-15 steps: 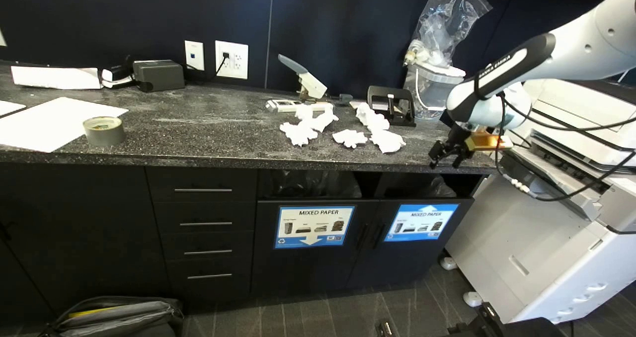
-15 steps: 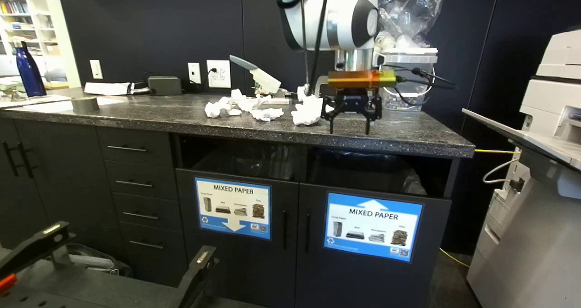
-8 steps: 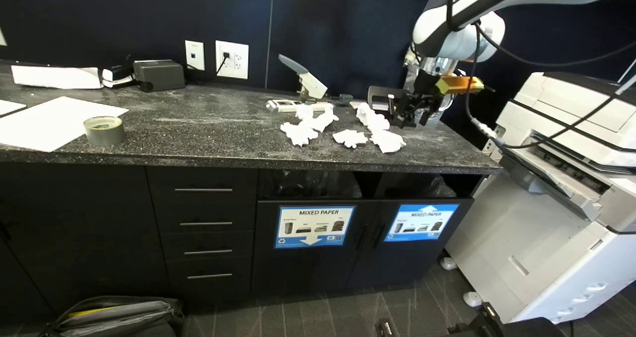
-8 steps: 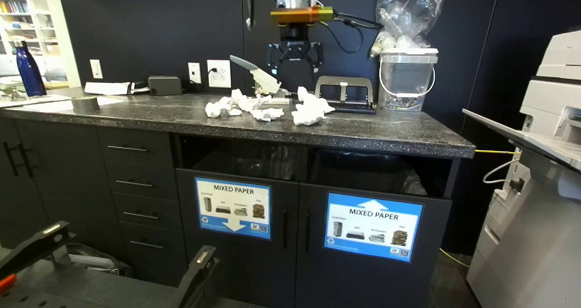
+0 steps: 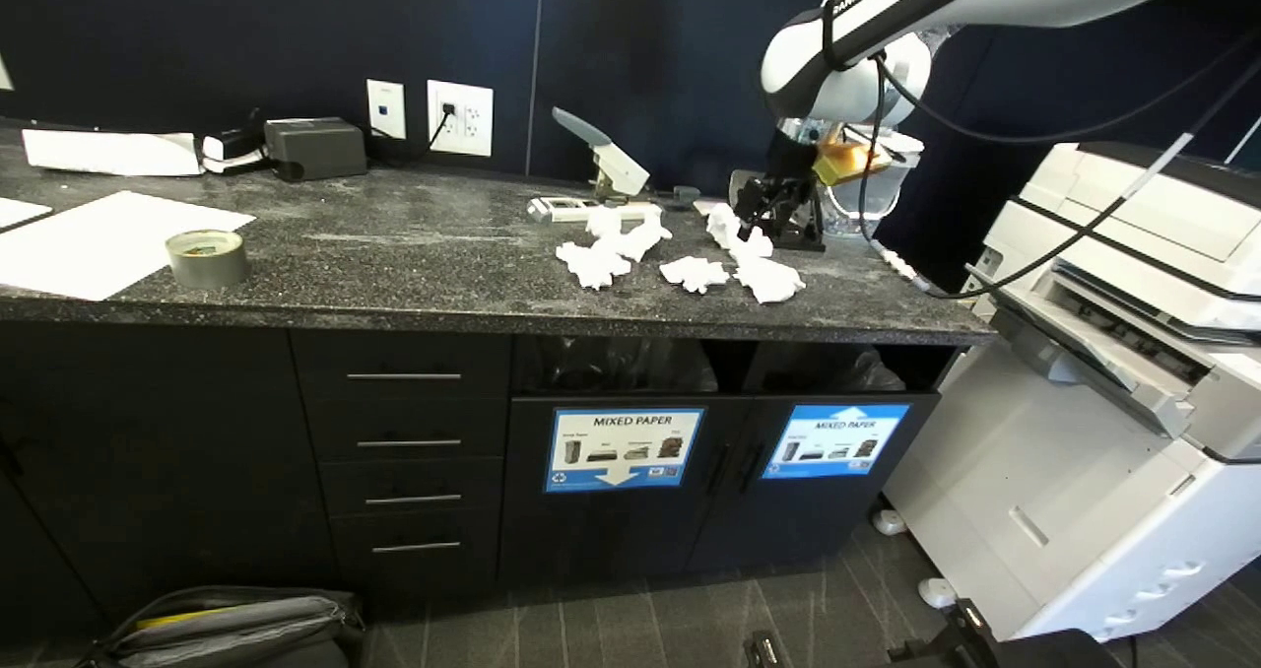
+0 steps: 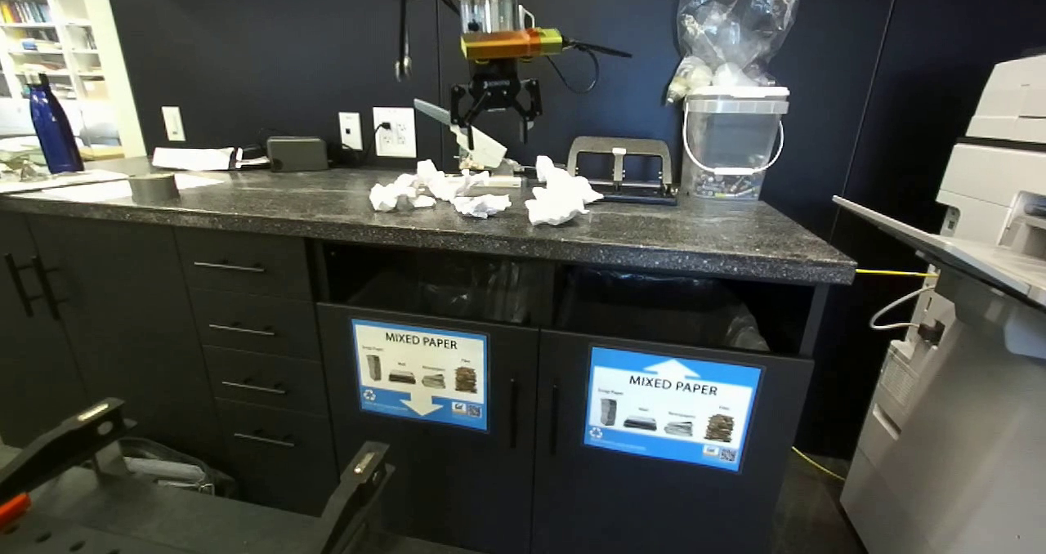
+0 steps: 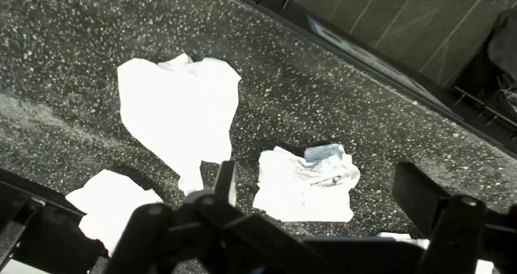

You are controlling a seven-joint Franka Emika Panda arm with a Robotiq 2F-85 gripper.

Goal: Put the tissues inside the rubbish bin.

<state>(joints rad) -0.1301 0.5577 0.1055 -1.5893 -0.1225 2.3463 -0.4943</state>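
Speckled countertop (image 6: 695, 231) bears tissues (image 6: 482, 205), and the gripper (image 6: 498, 140) hangs clear above, jaws spread wide.

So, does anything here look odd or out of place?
Yes: crumpled white tissues lie scattered like litter on the counter above the bin openings. The MIXED PAPER signs also disagree: one arrow points up toward its opening, the other down, away.

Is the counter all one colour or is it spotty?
The counter is spotty: dark grey with pale specks, best seen in the wrist view.
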